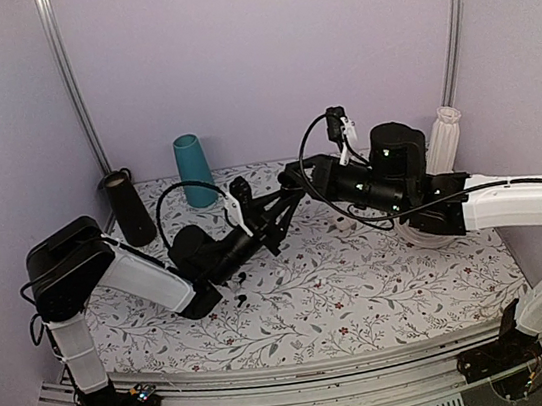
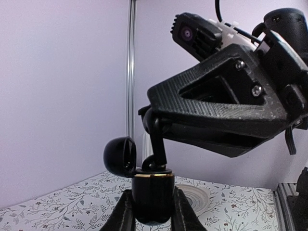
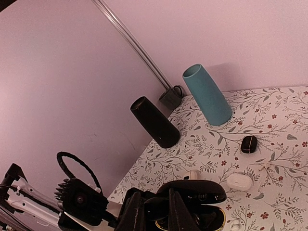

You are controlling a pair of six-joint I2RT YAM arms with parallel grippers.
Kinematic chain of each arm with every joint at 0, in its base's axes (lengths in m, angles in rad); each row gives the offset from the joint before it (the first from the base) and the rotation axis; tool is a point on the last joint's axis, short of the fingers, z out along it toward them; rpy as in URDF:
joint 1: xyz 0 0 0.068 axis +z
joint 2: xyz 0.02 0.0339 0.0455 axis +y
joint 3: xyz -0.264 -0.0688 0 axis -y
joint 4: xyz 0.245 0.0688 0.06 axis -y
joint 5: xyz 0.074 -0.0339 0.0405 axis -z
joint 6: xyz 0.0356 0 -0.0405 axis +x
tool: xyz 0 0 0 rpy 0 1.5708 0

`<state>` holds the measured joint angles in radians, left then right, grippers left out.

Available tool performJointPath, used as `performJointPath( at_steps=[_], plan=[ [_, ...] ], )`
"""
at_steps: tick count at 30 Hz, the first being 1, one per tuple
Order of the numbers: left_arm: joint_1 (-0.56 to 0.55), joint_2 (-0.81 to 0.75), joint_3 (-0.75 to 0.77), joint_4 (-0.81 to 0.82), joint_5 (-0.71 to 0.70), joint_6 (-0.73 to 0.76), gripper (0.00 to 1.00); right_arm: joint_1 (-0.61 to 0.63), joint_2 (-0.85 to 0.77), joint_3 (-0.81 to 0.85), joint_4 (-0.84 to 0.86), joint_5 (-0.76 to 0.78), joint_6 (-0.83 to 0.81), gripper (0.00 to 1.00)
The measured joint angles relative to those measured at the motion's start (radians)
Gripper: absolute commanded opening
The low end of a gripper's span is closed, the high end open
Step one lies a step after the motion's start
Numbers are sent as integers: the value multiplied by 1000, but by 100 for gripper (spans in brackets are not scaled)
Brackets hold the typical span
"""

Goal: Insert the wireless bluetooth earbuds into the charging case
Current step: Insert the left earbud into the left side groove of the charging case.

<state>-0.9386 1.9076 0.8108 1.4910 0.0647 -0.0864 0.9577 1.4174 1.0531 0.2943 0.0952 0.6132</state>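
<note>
My left gripper (image 2: 152, 193) is shut on the charging case (image 2: 153, 204), a glossy black case with a gold rim, held upright above the table. Its lid (image 2: 120, 156) hangs open to the left. My right gripper (image 3: 153, 197) is shut on a black earbud (image 2: 158, 142) and holds it at the case's open top, the lower end touching the rim. In the right wrist view the open case (image 3: 199, 191) sits just beyond my fingers. In the top view both grippers meet mid-table, left (image 1: 274, 213) and right (image 1: 288, 182). A small dark thing (image 1: 240, 294) lies on the cloth below them.
At the back stand a teal vase (image 3: 207, 95), a black cylinder (image 3: 155, 122) and a small dark mug (image 3: 171, 97). A smaller black case (image 3: 249, 144), two white cases (image 3: 239, 181) and white earbuds lie on the floral cloth. A ribbed plate (image 2: 197, 195) lies at right.
</note>
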Motion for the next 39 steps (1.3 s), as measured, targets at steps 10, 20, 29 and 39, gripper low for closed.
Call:
performJointPath(
  at_steps=[10,20,29,39],
  plan=[
    [-10,-1,0,-2,-17,53,0,4,7,0,3,0,2,12],
    [-24,-18,-10,-8,-42,114,0,4,10,0,13,0,18,12],
    [-25,-34,-18,-11,-55,140,0,6,11,-5,23,-10,26,12],
    [-26,-34,-20,-14,-71,147,0,10,26,-5,39,-21,26,11]
  ],
)
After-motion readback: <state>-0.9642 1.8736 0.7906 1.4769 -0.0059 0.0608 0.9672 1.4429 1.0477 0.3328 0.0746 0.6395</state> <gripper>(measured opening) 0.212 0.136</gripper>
